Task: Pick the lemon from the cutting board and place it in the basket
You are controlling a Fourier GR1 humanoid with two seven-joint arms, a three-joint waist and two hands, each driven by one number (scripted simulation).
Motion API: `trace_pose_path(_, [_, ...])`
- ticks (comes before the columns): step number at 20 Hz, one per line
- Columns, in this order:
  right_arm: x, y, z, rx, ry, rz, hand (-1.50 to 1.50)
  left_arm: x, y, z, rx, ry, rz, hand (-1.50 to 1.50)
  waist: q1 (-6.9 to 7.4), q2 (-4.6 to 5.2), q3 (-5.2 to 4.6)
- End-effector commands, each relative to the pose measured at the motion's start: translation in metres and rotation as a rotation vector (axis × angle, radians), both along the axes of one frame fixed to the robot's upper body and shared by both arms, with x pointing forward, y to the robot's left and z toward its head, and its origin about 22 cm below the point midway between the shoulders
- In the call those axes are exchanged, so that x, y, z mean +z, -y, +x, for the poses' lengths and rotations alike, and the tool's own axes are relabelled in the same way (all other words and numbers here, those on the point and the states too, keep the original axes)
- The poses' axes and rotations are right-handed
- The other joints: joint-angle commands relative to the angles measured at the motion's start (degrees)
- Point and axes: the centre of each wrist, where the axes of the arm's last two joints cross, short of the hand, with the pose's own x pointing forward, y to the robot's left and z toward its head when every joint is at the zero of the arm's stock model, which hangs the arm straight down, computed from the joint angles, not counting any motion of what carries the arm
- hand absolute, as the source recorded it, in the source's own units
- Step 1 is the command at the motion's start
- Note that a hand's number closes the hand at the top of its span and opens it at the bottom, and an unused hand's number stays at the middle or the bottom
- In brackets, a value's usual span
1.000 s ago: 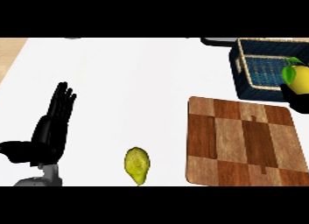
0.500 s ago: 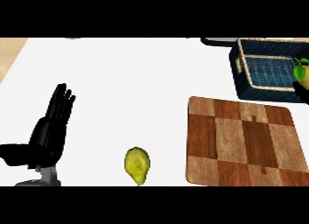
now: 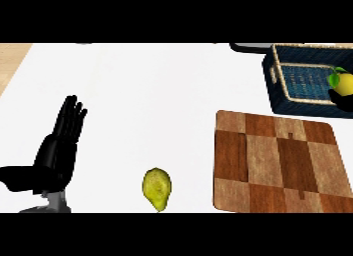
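**A:** ok so where's the lemon [image 3: 346, 84] sitting right now?

**B:** far right edge of the head view, over the right rim of the dark blue basket [image 3: 306, 80]. It's yellow with a little green leaf on top. Just under it there's a black shape, that's the right hand [image 3: 350, 102], mostly cut off by the frame. It's right against the underside of the lemon, but I honestly can't tell how its fingers are set, too little of it shows.

**A:** so is it in the basket or not?

**B:** it overlaps the basket's right wall. Whether it's touching the wicker or above it, can't tell from this angle.

**A:** and the cutting board [image 3: 278, 162]?

**B:** wooden checker-pattern board, lower right, just below the basket. Its top is bare wood.

**A:** what's the other arm up to?

**B:** left hand [image 3: 55, 150] is at lower left on the white counter [image 3: 157, 95], fingers straight and pressed side by side pointing up the frame, thumb sticking out to the left. It holds nothing, well apart from everything else. A bit of grey forearm shows under it.

**A:** anything else on the counter?

**B:** 1 yellow-green fruit, looks like a pear, lying between the left hand and the board, near the lower edge. Touches neither.
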Motion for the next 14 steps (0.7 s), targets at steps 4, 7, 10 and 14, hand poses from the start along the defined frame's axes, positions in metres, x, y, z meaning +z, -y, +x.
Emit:
trace_pose_path(4, [-0.026, 0.024, 0.014, -0.007, -0.011, 0.019, 1.50, 0.006, -0.007, 0.016, -0.010, -0.004, -0.002, 0.00, -0.02, 0.05, 0.00])
trace_pose_path(7, [-0.022, 0.046, 0.016, -0.035, 0.003, 0.074, 1.50, 0.003, -0.012, 0.008, -0.007, 0.002, 0.015, 0.00, 0.11, 0.08, 0.01])
trace_pose_path(10, [-0.027, 0.029, 0.009, -0.059, -0.004, 0.070, 1.50, -0.007, 0.006, 0.011, -0.007, -0.001, 0.004, 0.00, -0.39, -0.09, -0.02])
trace_pose_path(14, [-0.043, 0.061, 0.014, -0.102, -0.038, 0.119, 1.50, -0.006, -0.011, 0.000, 0.002, -0.006, -0.006, 0.00, 0.11, 0.05, 0.01])
